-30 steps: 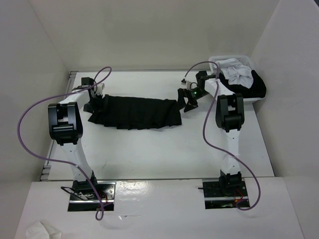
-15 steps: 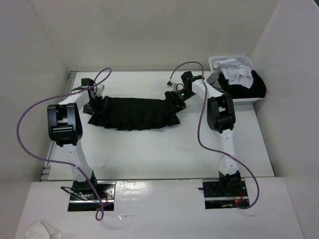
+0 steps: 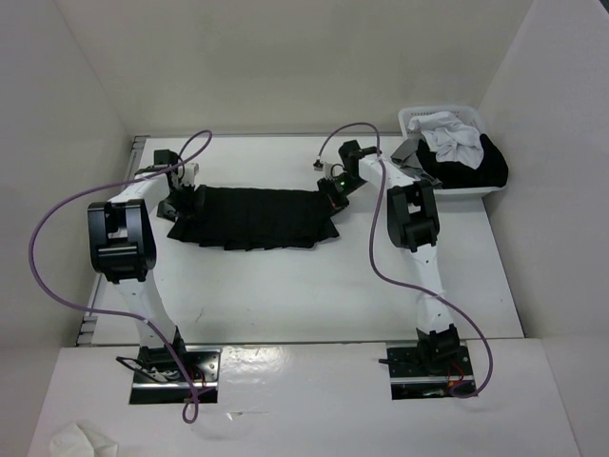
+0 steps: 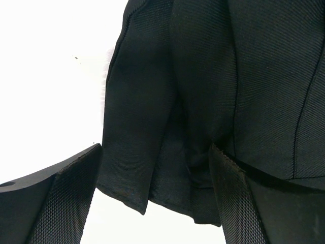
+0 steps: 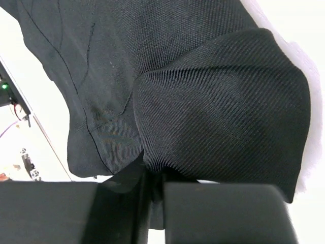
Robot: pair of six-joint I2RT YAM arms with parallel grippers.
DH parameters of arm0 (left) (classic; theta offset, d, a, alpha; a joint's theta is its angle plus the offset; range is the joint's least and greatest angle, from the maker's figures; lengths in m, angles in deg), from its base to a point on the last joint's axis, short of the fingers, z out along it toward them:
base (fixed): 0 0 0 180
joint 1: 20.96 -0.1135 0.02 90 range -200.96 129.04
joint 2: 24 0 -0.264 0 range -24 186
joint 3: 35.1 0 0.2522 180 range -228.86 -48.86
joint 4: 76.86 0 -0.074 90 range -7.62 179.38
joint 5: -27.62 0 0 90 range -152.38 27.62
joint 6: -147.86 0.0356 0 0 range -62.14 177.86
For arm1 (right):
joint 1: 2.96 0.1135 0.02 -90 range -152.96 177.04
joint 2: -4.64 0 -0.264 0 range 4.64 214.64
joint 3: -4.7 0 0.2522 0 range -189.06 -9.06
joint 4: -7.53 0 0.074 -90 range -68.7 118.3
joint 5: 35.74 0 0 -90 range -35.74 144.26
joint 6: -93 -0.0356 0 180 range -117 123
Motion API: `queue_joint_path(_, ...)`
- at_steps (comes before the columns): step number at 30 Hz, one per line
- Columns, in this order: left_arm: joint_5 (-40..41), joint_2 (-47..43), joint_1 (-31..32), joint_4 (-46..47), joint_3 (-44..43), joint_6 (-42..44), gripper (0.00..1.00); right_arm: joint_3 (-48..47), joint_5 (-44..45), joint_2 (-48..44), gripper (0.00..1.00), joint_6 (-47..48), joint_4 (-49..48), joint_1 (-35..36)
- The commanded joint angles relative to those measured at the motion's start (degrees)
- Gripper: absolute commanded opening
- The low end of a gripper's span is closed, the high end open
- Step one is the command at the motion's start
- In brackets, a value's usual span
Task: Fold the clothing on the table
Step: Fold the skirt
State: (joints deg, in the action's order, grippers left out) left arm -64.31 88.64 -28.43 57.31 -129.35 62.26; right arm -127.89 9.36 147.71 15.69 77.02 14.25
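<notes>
Judging from how the cloth lies, the folding has barely begun: the black pleated fabric skirt [image 3: 255, 216] stretches out as one long band across the far middle of the large white flat worktop [image 3: 304, 295], its pleats running front to back, and no part of it looks turned over onto the rest. The right pincer [image 5: 152, 180] is pressed together on the skirt's right end, pinching a bunched ridge of fabric that bulges up just above its fingers. The left pincer [image 4: 155, 152] stands spread at the opposite end, its fingers either side of the skirt's corner, with fabric lying between them but nothing gripped. So one end looks secured and the other is lined up yet not taken. What remains, by my reading, is nearly everything: closing on the left end, bringing one side over the other, and tidying the result into a compact stack. A small white plastic basket [image 3: 409, 114] holding other garments sits at the far right corner, apart from the skirt.
</notes>
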Motion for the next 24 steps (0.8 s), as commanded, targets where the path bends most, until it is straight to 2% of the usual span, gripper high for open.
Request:
queue_joint_path(1, -0.5, -2.4, 0.0, -0.8, 0.2, 0.6, 0.90, -1.1, 3.8, 0.5, 0.04, 0.4, 1.1, 0.5)
queue_joint_path(2, -0.5, -2.4, 0.0, -0.8, 0.2, 0.6, 0.90, -1.1, 3.8, -0.1, 0.00, 0.4, 1.1, 0.5)
queue_joint_path(8, -1.1, -2.4, 0.5, -0.8, 1.3, 0.6, 0.90, -1.1, 8.8, -3.0, 0.00, 0.4, 0.6, 0.5)
queue_joint_path(13, -1.7, -2.4, 1.0, -0.3, 1.9, 0.6, 0.90, -5.4, 14.8, -4.9, 0.00, 0.4, 2.3, 0.5)
queue_joint_path(20, -2.7, -2.4, 2.1, 0.8, 3.1, 0.1, 0.89, -19.9, 17.2, -4.9, 0.00, 0.4, 8.3, 1.8)
queue_joint_path(24, -3.3, -1.9, 2.1, 0.8, 3.1, 0.1, 0.89, -28.4, 19.0, -1.8, 0.00, 0.9, 12.7, 3.8)
